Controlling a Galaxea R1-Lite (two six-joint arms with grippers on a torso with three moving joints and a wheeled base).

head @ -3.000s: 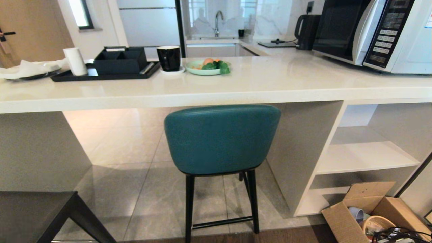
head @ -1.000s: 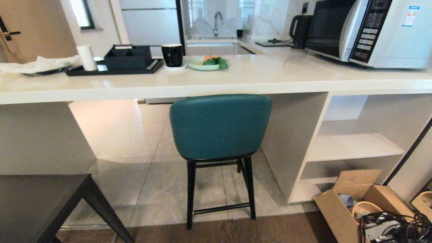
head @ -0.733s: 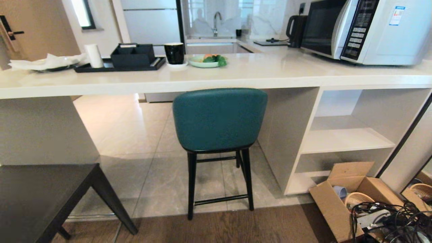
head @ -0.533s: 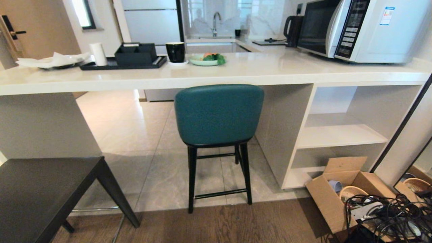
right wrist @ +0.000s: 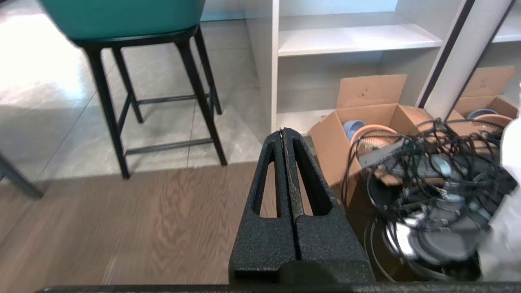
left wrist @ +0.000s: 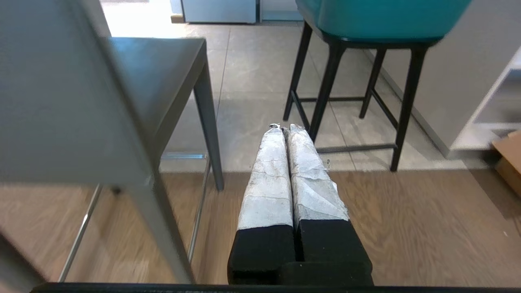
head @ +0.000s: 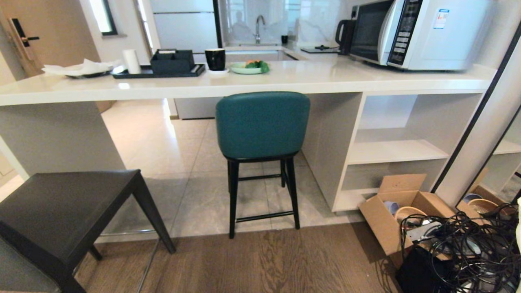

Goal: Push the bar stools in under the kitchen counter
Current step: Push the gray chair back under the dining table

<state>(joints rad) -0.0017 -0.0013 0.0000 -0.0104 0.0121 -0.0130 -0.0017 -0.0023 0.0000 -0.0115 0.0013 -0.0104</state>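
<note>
Teal stool [head: 262,126] stands at twelve o'clock in the head view, backrest just under the bench [head: 244,87] edge and legs near the tile-to-wood seam; judged already in. Grey stool [head: 69,207] sits at eight o'clock, well clear of the bench, seat facing the opening beside the teal one; judged the remaining item. Left hand [left wrist: 285,130] is clenched, empty, low over the wood floor, with the grey stool close at its ten o'clock. Right hand [right wrist: 283,132] is clenched, empty, with a cardboard box [right wrist: 366,122] and tangled cables [right wrist: 431,171] at its two o'clock. Left arm is nearer the grey stool; the push would run from the backrest toward the bench.
</note>
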